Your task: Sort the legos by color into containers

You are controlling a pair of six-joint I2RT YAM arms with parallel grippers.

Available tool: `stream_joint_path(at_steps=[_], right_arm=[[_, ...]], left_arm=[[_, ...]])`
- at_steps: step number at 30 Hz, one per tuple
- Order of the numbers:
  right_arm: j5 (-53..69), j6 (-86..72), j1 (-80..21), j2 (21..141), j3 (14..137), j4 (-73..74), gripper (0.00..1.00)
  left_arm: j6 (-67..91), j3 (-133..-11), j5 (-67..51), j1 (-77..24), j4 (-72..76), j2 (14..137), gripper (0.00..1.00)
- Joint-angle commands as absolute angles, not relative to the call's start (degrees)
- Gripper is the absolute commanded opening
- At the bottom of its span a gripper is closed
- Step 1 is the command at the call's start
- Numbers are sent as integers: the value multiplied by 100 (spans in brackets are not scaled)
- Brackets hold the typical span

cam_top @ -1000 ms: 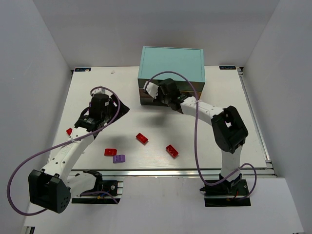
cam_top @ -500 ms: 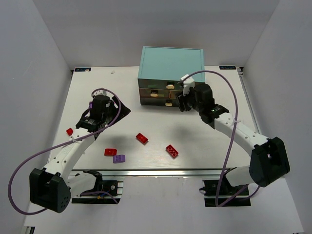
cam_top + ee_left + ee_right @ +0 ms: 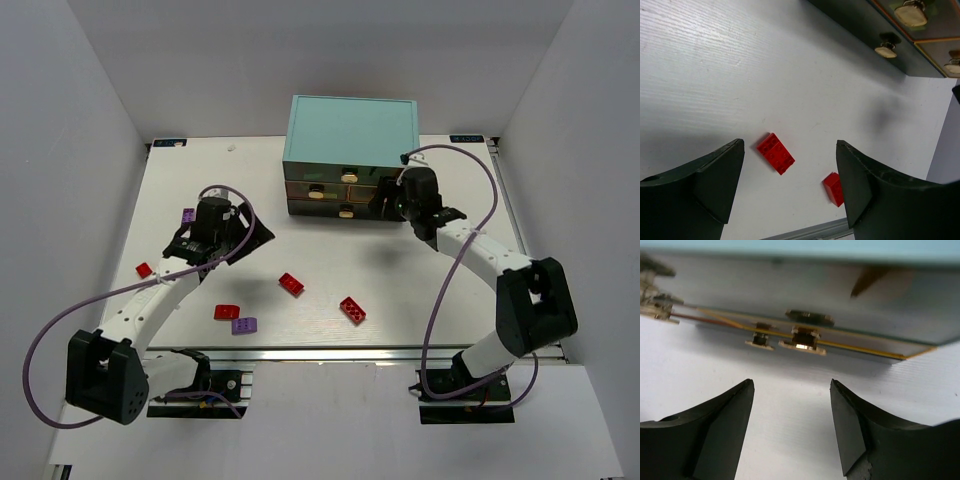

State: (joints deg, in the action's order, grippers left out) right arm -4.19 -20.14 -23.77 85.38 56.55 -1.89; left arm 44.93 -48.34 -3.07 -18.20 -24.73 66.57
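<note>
**Fig.** Left tool point(image 3: 790, 144), jaws wide and empty, hangs over 2 red legos point(image 3: 776, 153). Right tool point(image 3: 791, 385), less wide and empty, faces the drawers point(image 3: 305, 186) of the teal-topped cabinet point(image 3: 350, 130) (knobs point(image 3: 802, 345) blurred). 4 red and 2 purple legos point(image 3: 244, 325) lie scattered on the desk point(image 3: 420, 290) before the cabinet.

- Light teal across the top of the box cabinet point(image 3: 350, 125), dark along its frame.
- Cream on the small round drawer knobs point(image 3: 910, 14); thin orange lines edging the see-through drawer fronts point(image 3: 940, 50).
- Bright red on four small studded plastic bricks point(image 3: 291, 284).
- Purple on another studded brick point(image 3: 243, 325), and on the cables point(image 3: 45, 350) looping off both arms.
- White with a fine streaky grain on the tabletop point(image 3: 420, 290).
- White shells with black joints on the robot arms point(image 3: 150, 305).
- Matte black on the broad fingers point(image 3: 715, 185) of the left gripper point(image 3: 790, 144).
</note>
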Motion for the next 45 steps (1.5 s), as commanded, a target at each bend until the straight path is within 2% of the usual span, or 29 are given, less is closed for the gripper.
stream_joint_path(at_steps=[1,10,15,18,22,26,36,41,44,45], right_arm=[[-668,-2513,-2286,8859,6161,-457,68],[-1256,-2856,-2285,9465,6653,-562,67],[-1397,-2786,-2311,9606,6715,-843,61],[-1450,-2804,-2303,9756,6838,-765,53],[-1407,-2830,-2294,9730,6742,-756,31],[-1266,-2813,-2294,9467,6513,-537,24],[-624,-3093,-2320,8158,5319,316,24],[-501,-3261,-2338,8016,5212,589,29],[-501,-3287,-2347,7981,5107,554,40],[-466,-3235,-2338,7998,5089,502,52]], left_arm=[[4386,-4738,-624,-1811,-2347,6601,84],[4412,-4667,-519,-1811,-2505,6319,84],[4438,-4641,-483,-1811,-2566,6223,84],[4438,-4649,-466,-1811,-2602,6223,84],[4430,-4684,-431,-1811,-2654,6223,84],[4430,-4685,-413,-1811,-2672,6223,84],[4386,-4684,-141,-1811,-2751,6275,85],[3947,-4948,271,-1811,-2891,6599,88],[3622,-5193,718,-1758,-3067,6802,90],[3569,-5247,834,-1758,-3093,6968,92]])
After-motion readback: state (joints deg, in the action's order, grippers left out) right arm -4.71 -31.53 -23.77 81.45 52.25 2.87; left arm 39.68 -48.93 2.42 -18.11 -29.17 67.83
